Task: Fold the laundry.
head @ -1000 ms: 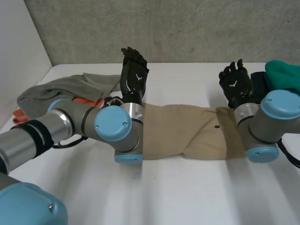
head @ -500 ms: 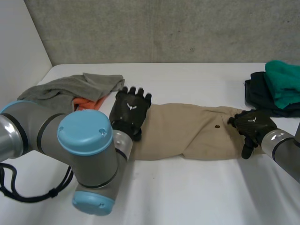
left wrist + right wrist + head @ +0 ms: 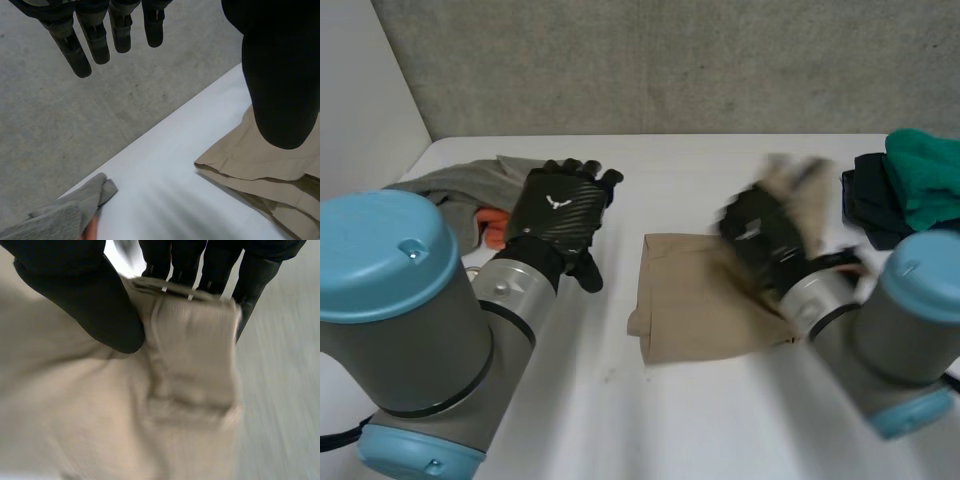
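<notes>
Fold under way: the beige garment is shown near the middle of the white tabletop, most of it flat, while 1 end is held up over the flat part by the right hand. In the right wrist view that end is seen clamped between the thumb and the fingers, with a thick seamed edge bunched in the grip. The crease is judged not yet laid, so this piece is taken as part-folded at best.

A dark and teal stack is seen at the tabletop's right edge, well apart from the beige garment, and is judged to be finished work. A crumpled grey garment and an orange piece tucked against it are seen at the left edge, and these are judged to be left to do.

The left hand is raised clear of the tabletop between the grey garment and the beige garment. Its fingers are straight and apart from the thumb, and nothing is held. The right hand is tilted over the cloth, palm toward it
</notes>
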Controlling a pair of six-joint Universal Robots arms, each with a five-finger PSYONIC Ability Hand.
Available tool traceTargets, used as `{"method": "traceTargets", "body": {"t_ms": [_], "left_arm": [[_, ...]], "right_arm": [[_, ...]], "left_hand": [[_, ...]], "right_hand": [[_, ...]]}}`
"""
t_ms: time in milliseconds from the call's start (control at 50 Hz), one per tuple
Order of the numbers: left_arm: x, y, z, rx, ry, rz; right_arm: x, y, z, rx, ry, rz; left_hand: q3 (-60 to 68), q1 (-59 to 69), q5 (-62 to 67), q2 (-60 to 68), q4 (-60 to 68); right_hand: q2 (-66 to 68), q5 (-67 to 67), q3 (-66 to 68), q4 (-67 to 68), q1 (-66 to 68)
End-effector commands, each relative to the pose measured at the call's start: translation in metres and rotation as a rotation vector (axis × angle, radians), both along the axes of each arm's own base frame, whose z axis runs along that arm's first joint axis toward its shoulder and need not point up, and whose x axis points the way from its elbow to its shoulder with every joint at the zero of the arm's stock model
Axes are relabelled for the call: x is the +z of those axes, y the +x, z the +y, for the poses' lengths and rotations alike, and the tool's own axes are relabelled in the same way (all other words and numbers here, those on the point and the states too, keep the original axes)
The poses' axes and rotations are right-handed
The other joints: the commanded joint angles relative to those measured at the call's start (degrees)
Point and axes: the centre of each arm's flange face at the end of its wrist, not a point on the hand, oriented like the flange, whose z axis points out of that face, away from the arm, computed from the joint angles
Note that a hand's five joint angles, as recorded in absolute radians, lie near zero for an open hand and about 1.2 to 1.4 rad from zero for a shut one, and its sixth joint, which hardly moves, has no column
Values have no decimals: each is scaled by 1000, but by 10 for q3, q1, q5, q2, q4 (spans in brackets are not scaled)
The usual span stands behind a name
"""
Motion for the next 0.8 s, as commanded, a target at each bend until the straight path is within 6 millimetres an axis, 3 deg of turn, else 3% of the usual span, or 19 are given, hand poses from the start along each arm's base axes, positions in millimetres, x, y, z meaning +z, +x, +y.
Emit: {"method": "traceTargets", "body": {"t_ms": [20,80,140,220,240,320,380,460,580,740,800], "left_arm": [[-2,8,-5,28,10,4],[-2,8,-8,32,6,7],[-1,6,-14,40,-6,17],[2,-3,-26,39,-52,43],[2,-6,-28,36,-60,50],[3,-21,-39,21,-91,74],[-2,-41,-43,-22,-92,84],[-22,-71,-40,-126,-66,69],[-69,-90,-46,-165,62,-33],[-113,-87,-47,-134,230,-192],[-119,-82,-48,-97,259,-229]], "right_arm": [[-39,44,65,425,70,41],[-40,41,63,408,103,31],[-33,40,63,386,148,-13],[18,20,41,299,240,-250],[37,9,31,257,303,-382],[60,-6,7,207,507,-683],[67,-11,-4,183,595,-790],[56,-20,-23,70,683,-777],[7,-19,-43,-115,854,-579],[-32,-21,-60,-221,846,-392],[-41,-21,-63,-233,847,-363]], "left_hand": [[-14,1,-19,-10,-8],[-15,-1,-20,-12,-9],[-15,-1,-20,-12,-9],[-12,2,-17,-8,-6],[-10,4,-15,-7,-4],[-7,7,-12,-3,-1],[-7,7,-12,-3,-1],[0,14,-5,4,6],[-2,12,-7,2,4],[5,19,0,9,11],[5,19,0,9,11]], "right_hand": [[25,15,3,-5,132],[-557,-567,-580,-587,-450],[-557,-567,-580,-587,-450],[-557,-567,-580,-587,-450],[-557,-567,-580,-587,-450],[-557,-567,-580,-587,-450],[-557,-567,-580,-587,-450],[-557,-567,-580,-587,-450],[-557,-567,-580,-587,-450],[-557,-567,-580,-587,-450],[-557,-567,-580,-587,-450]]}}
